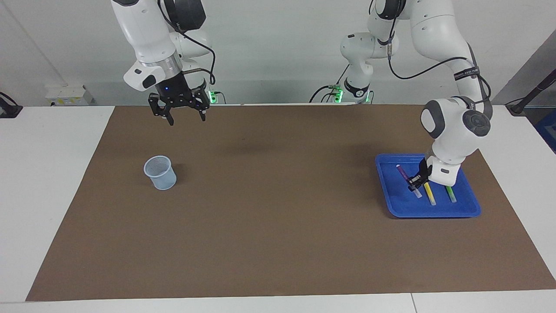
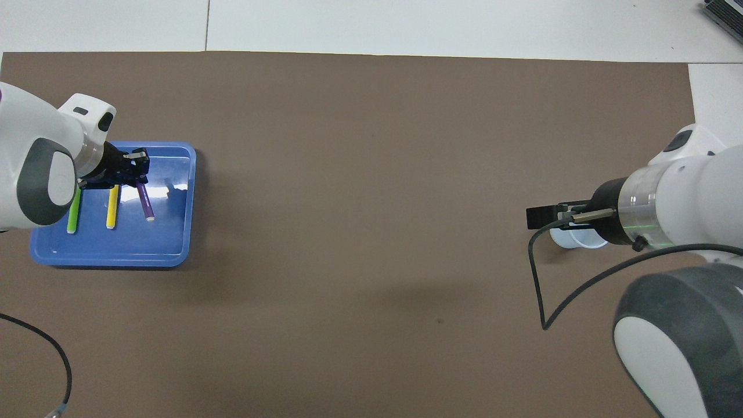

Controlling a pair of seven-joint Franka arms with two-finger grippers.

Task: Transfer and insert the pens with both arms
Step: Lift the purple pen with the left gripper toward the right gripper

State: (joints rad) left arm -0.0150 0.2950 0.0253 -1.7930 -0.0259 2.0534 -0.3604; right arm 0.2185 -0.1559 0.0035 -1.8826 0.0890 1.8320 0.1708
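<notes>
The facing view shows the whole pale blue mesh cup (image 1: 160,172) standing on the brown mat (image 1: 278,217) toward the right arm's end of the table, while in the overhead view the right arm's wrist covers most of it and only part of its rim (image 2: 572,239) shows. The facing view also shows that the right gripper (image 1: 186,117) hangs high above the mat with its fingers spread wide, holding nothing; this arm is moving. The left gripper (image 1: 415,182) is down inside the blue tray (image 1: 434,211) toward the left arm's end of the table, its tips at the purple pen (image 1: 404,173), near that pen's pale end; whether the fingers are closed on the pen cannot be told from either view. There are three pens, all lying side by side in the tray: the purple one, the yellow pen (image 1: 429,193) just beside it, and the green pen (image 1: 451,193) next to that. There is one tray and one cup, and they sit well apart.
</notes>
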